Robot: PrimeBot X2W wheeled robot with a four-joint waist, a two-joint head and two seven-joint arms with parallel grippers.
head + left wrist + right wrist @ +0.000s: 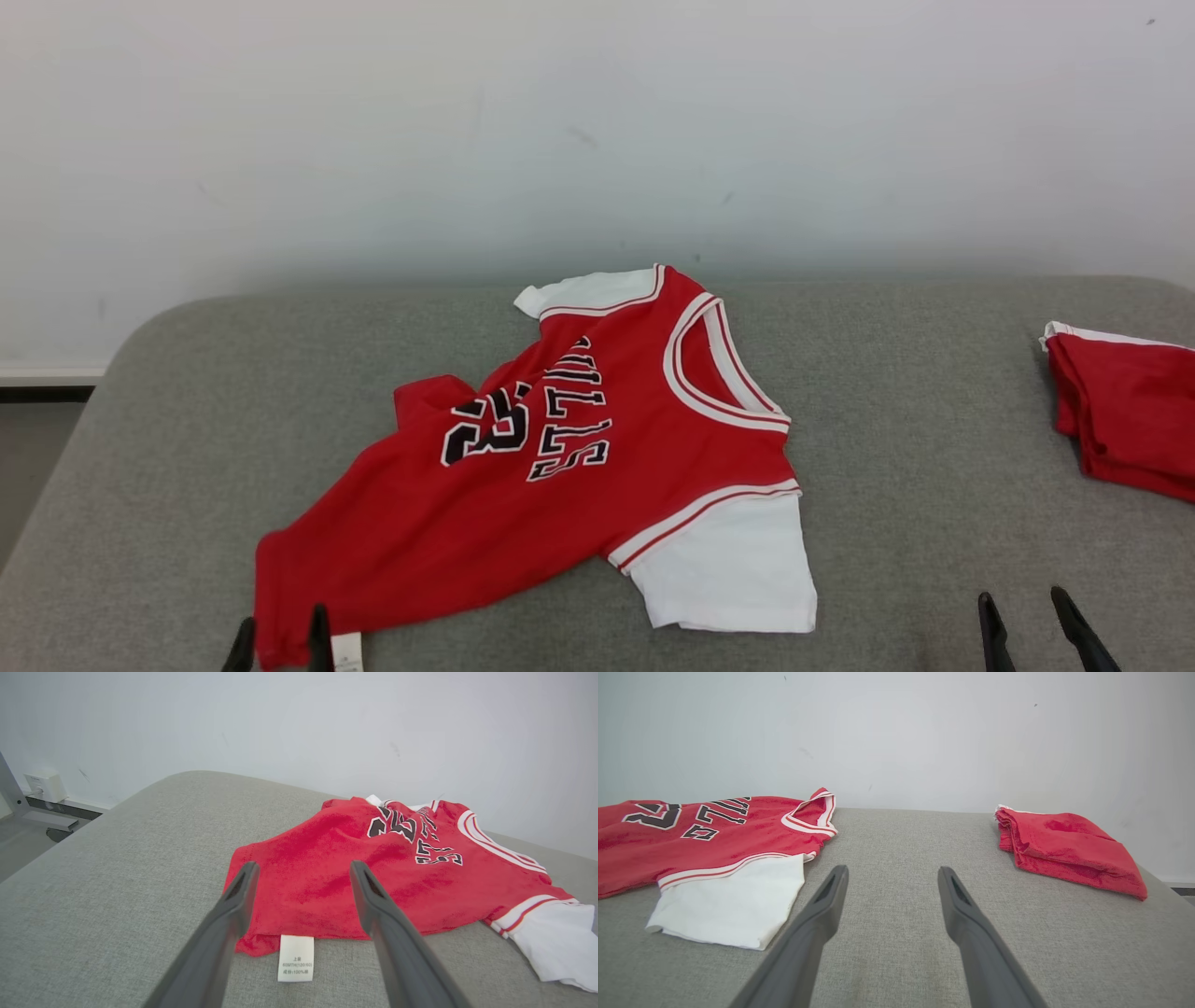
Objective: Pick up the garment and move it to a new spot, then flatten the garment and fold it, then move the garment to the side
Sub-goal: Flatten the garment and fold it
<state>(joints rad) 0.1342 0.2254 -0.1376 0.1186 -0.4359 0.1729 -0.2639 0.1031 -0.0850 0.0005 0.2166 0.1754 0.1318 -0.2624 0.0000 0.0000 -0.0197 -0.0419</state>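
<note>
The garment (560, 457) is a red jersey with white sleeves and black lettering, spread crookedly on the grey cushioned surface (896, 392), its hem corner toward me. My left gripper (280, 637) stands open at that hem corner, its fingers astride the red cloth and a white label (295, 957); nothing is gripped. In the left wrist view the garment (373, 868) lies just past the left gripper (303, 870). My right gripper (1025, 611) is open over bare surface, right of the white sleeve (733, 905). The right wrist view has the right gripper (892, 873) between the garment (691, 835) and a folded red cloth.
A folded red cloth (1125, 415) lies at the surface's right edge, also seen as a folded pile (1064, 851). A pale wall (597, 131) stands behind. The surface's left edge drops to the floor, where a metal frame base (42, 819) stands.
</note>
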